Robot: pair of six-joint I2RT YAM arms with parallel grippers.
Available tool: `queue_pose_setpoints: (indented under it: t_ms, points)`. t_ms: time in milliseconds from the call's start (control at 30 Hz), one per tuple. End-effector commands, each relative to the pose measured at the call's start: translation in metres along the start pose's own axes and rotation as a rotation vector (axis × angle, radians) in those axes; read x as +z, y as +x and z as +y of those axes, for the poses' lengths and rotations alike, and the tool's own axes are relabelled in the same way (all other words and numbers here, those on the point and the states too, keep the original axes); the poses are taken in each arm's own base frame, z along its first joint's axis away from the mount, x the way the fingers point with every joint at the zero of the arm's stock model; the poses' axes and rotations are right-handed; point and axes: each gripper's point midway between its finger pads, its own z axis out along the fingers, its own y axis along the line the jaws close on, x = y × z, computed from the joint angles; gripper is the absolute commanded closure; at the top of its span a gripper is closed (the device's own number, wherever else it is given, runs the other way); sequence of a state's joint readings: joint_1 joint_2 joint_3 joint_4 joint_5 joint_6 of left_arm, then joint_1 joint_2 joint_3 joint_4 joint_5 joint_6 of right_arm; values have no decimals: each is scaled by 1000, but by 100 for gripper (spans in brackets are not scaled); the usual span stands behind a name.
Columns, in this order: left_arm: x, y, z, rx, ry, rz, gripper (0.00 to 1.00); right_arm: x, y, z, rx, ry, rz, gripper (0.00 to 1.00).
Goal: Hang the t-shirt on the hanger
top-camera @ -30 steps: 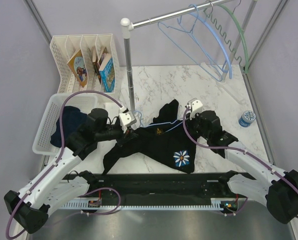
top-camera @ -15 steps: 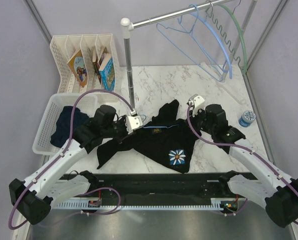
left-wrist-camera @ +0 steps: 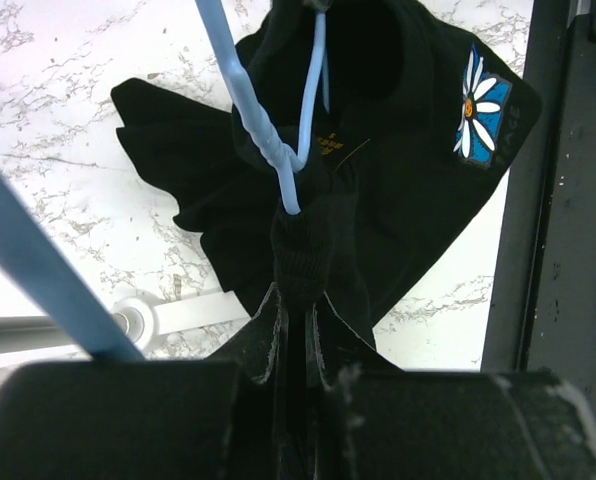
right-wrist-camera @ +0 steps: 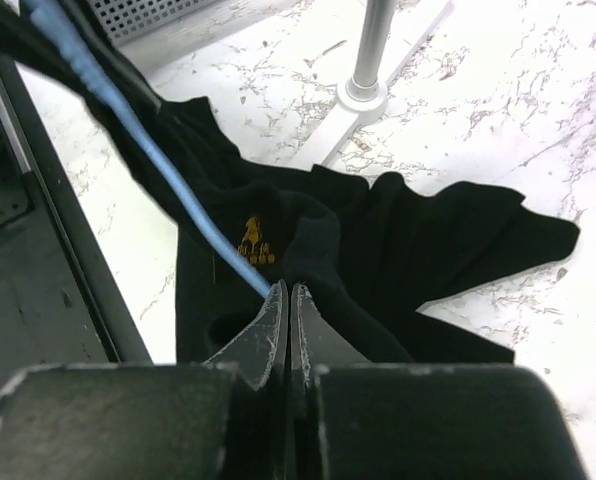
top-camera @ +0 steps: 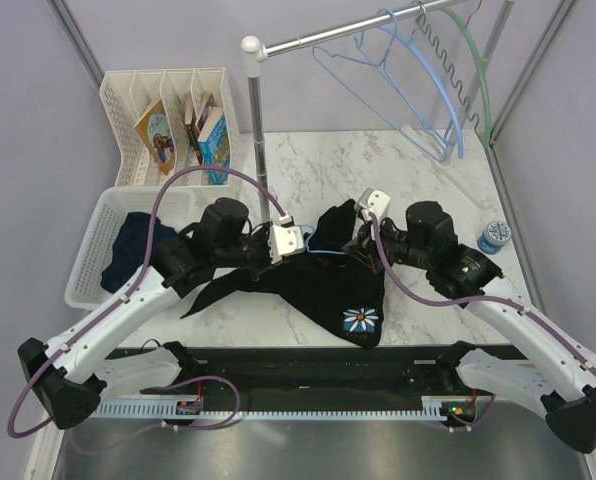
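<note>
— Handling first: how does the t-shirt (top-camera: 318, 285) behave?

— It looks soft and light. It sags between its two held points and puddles on the tabletop (top-camera: 428, 170), so I judge it has no stiffness of its own. The thin blue wire hanger (left-wrist-camera: 268, 145) threaded through it looks springy and easy to bend.

— Where is it, measured from the rack pole (top-camera: 258, 150)?

— On the near side of the pole. It lies in front of the pole's foot and spreads to both sides, mostly to the right.

— Who has hold, starting from the left?

— The left pincer (top-camera: 283, 245) sits just near and right of the pole. Its jaws are pressed together on a rolled bunch of black cloth, right where the hanger's twisted neck disappears. Farther right of the pole, the right pincer (top-camera: 363, 225) is likewise clamped flat on a fold of cloth. The wire runs up to its tips there, and I cannot tell whether it is pinched too.

— Better holds?

— I think the collar or shoulder seams, where the cloth is doubled and less likely to slip.

— And its look?

— Black and short-sleeved, with a small yellow emblem (right-wrist-camera: 250, 240) near the neck. A white daisy (top-camera: 358, 320) with a yellow centre sits at the edge farthest from the pole.
</note>
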State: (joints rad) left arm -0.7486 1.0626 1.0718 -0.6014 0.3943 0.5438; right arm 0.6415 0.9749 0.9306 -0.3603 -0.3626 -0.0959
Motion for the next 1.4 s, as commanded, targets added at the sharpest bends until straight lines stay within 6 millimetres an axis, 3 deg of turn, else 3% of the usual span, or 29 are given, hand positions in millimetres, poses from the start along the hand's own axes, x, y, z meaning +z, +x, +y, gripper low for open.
queue_pose_setpoints:
  t_ms: [0, 200, 333, 400, 467, 500, 600, 667, 700, 833, 867, 900, 1200, 1367]
  points:
    - [-16, -38, 6, -2, -42, -126, 98, -27, -19, 15, -151, -50, -48, 100]
    - [-24, -43, 6, -2, -68, -163, 98, -53, -21, 34, -288, -125, -98, 90]
    - [-28, -52, 10, 2, -93, -200, 98, -57, -24, 42, -344, -178, -81, 77]
    - [-35, -63, 14, -3, -123, -251, 98, -61, -23, 48, -381, -223, -68, 59]
    - [-42, -69, 6, 16, -113, -313, 98, -65, -32, 43, -385, -190, -73, 51]
    - [-41, -69, 3, 26, -111, -337, 98, -69, -41, 38, -405, -155, -82, 39]
    - [-43, -69, 3, 45, -124, -353, 98, -79, -63, 26, -422, -62, -115, 22]
    - [-44, -71, 2, 78, -125, -372, 98, -82, -76, 22, -429, -27, -134, 16]
    - [-44, -72, 0, 96, -118, -382, 98, -86, -88, 21, -437, -13, -154, 16]
    - [-39, -75, -1, 112, -90, -386, 98, -80, -101, 23, -530, -74, -120, 24]
    - [-39, -77, 0, 118, -90, -389, 98, -69, -88, 24, -512, -125, -46, 27]
    - [-39, -78, -1, 121, -84, -390, 98, -72, -99, 26, -532, -138, -55, 29]
    - [-40, -84, 2, 120, -78, -389, 98, -49, -88, 43, -551, -324, 55, 32]
    - [-41, -86, 0, 126, -64, -383, 98, -33, -83, 47, -562, -350, 86, 47]
